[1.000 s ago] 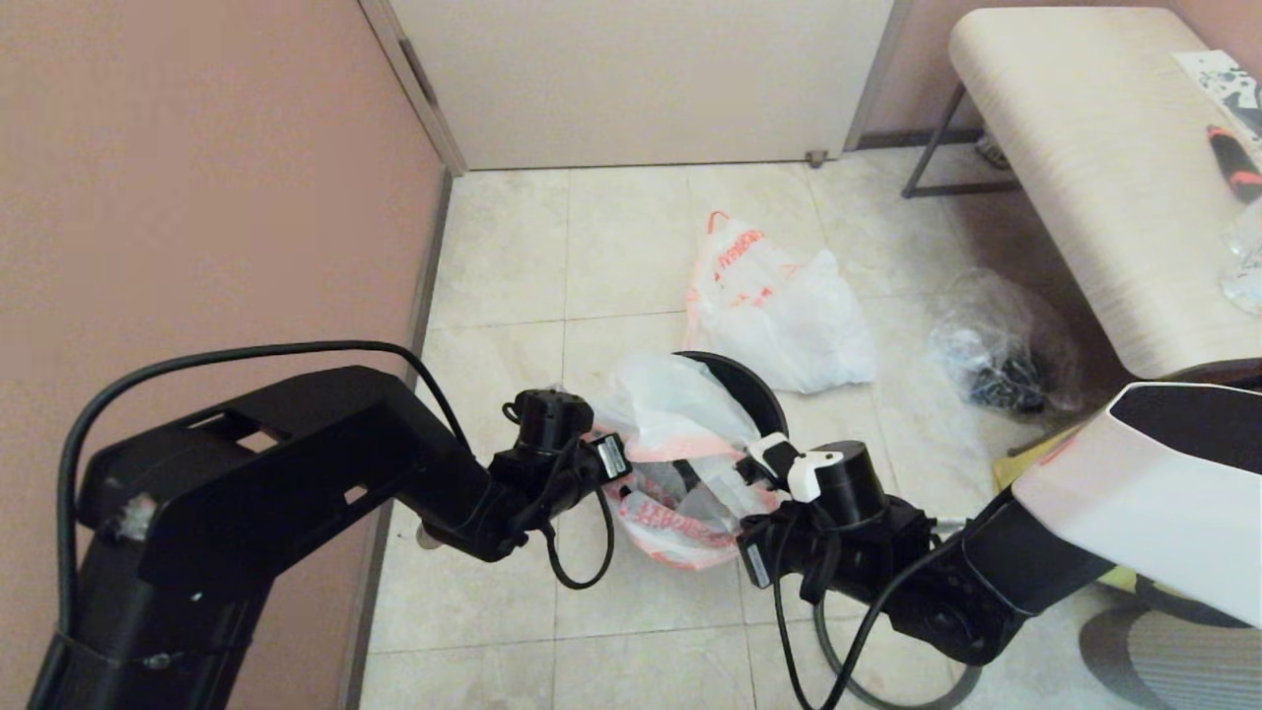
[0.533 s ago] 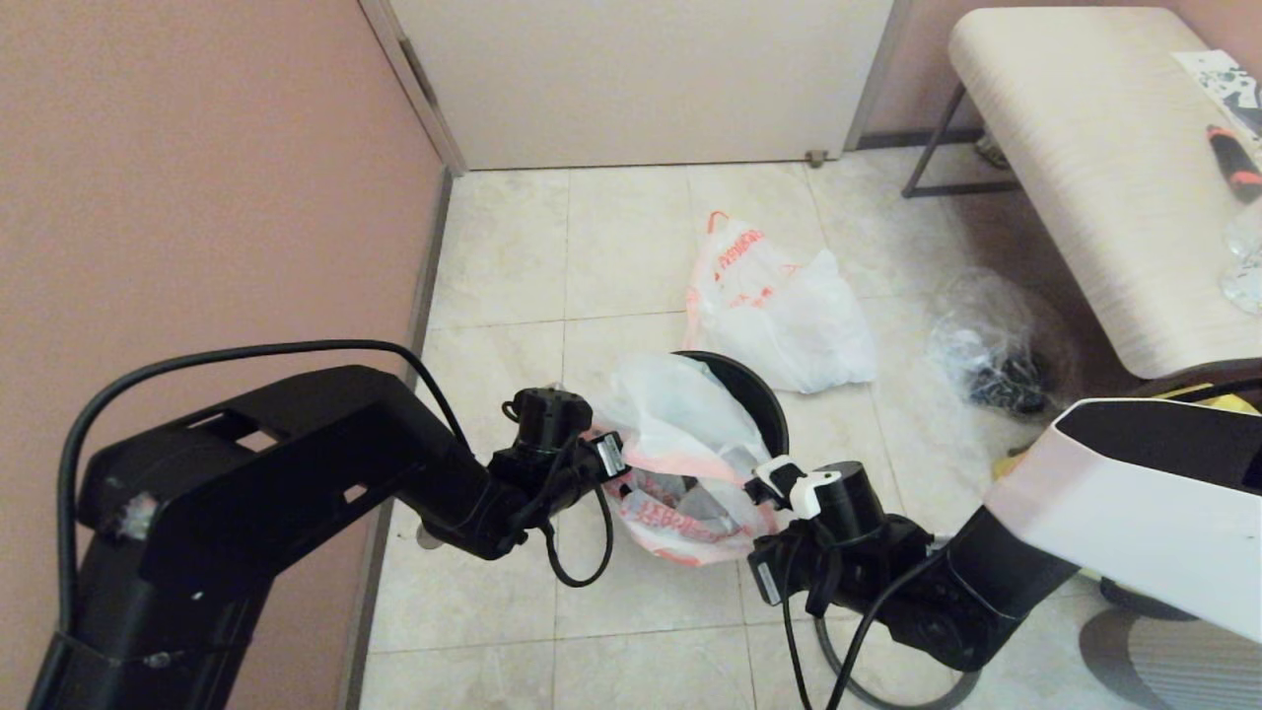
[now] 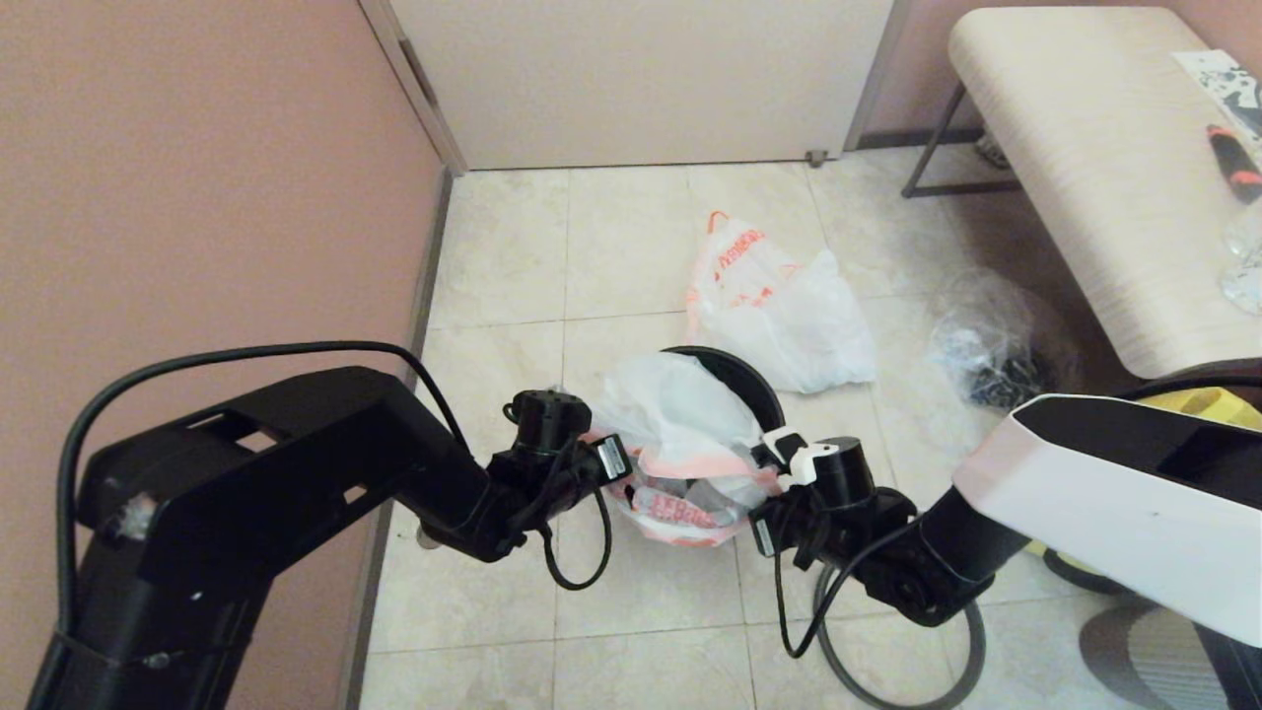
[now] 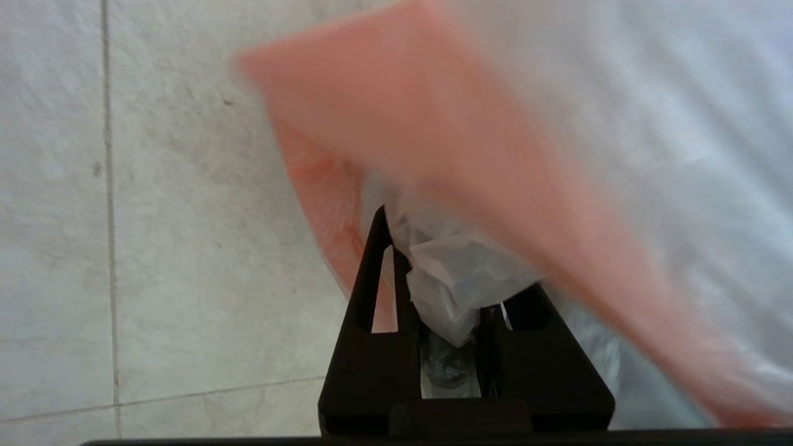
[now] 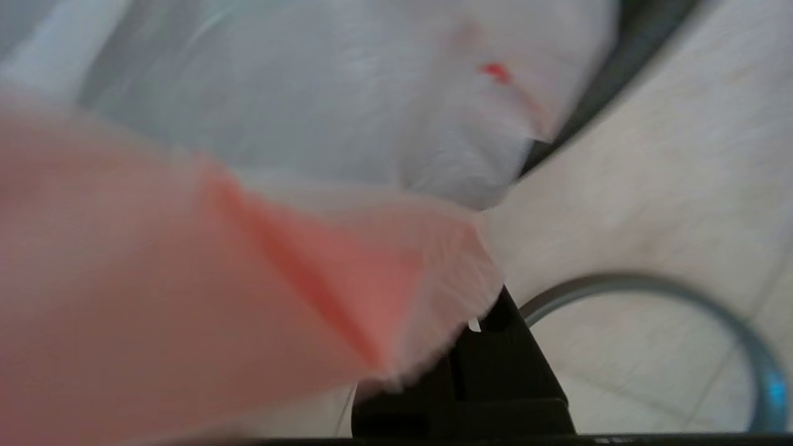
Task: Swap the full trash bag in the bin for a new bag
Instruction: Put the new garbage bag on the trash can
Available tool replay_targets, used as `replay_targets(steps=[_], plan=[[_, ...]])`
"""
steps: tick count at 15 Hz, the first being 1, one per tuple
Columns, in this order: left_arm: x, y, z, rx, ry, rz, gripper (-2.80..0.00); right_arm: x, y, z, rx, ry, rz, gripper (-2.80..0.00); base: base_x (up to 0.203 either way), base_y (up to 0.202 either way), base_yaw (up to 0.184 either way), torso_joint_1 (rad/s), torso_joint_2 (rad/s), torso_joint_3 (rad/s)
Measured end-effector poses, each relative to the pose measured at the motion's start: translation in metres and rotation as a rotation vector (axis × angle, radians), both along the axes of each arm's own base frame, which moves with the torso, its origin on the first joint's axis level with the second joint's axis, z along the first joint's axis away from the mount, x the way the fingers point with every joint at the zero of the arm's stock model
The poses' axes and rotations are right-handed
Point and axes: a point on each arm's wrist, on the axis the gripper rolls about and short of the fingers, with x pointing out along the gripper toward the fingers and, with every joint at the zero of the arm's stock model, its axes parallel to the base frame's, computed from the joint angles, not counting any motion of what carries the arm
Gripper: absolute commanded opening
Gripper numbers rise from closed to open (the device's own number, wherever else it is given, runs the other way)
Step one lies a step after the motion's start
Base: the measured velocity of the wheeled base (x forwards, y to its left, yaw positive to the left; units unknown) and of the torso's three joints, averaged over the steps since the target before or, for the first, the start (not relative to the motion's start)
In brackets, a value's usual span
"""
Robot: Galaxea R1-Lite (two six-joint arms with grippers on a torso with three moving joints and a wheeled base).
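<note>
The new bag, thin white plastic with a pink-orange hem and red lettering, lies draped over the black bin on the floor tiles. My left gripper holds its hem on the bin's left side. In the left wrist view that gripper is shut on a bunched fold of the new bag. My right gripper grips the hem on the bin's right side; in its wrist view the hem covers the jaws. The full trash bag sits on the floor behind the bin. The grey hoop lies on the floor under my right arm.
A clear bag of black bits lies right of the full bag. A pale bench stands at the back right, a yellow tote beside it. A pink wall closes the left side, a door the back.
My right arm has swung left and closer to the bin, carrying the bag's hem with it; the bag's hanging front has drawn up shorter. The left gripper has stayed put.
</note>
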Motion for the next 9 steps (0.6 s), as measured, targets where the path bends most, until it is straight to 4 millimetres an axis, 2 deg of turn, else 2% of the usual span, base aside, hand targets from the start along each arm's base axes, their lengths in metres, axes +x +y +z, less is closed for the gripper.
replay_targets(steps=[4, 9], plan=[[-0.003, -0.001, -0.002, -0.003, 0.016, -0.032, -2.8, 0.02, -0.013, 0.003, 0.015, -0.035, -0.063, -2.8, 0.0, 0.0, 0.0, 0.0, 0.0, 0.0], [-0.008, -0.002, -0.006, 0.007, 0.036, -0.092, -2.8, 0.042, -0.027, 0.021, 0.052, -0.104, -0.117, -2.8, 0.0, 0.0, 0.0, 0.0, 0.0, 0.0]])
